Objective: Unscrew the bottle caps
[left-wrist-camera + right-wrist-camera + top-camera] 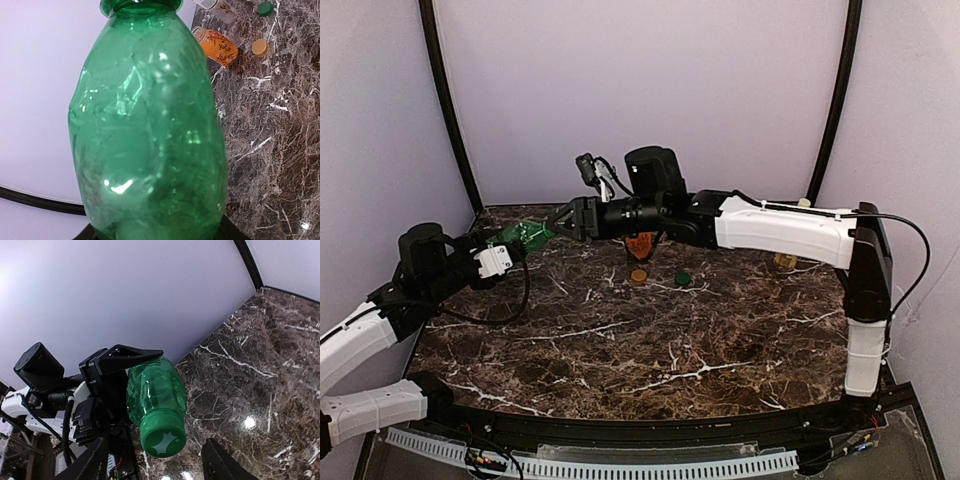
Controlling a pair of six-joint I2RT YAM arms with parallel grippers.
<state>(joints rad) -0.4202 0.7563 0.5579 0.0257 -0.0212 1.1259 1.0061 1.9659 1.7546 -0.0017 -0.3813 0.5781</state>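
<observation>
Bottle (pixel 150 130): green plastic, crumpled, held off the tabletop near the back left corner, lying roughly level with its neck toward my right arm.
Left claw (pixel 512 244): clamped on the bottle's body; one black finger (pixel 131 354) shows across its upper side.
Bright green cap (pixel 161 439): on the bottle's neck, facing my right wrist camera.
Right claw (pixel 558 222): spread wide, a finger on each side of the cap, neither touching it, so it has hold of nothing.
Tan-gold cap (pixel 638 275): loose on the tabletop, toward the back middle.
Dark green cap (pixel 682 278): near it on the right, apart.
Orange bottle (pixel 220 46): lying on its side behind those two caps.
Tabletop (pixel 620 350): dark marble, white veins.
</observation>
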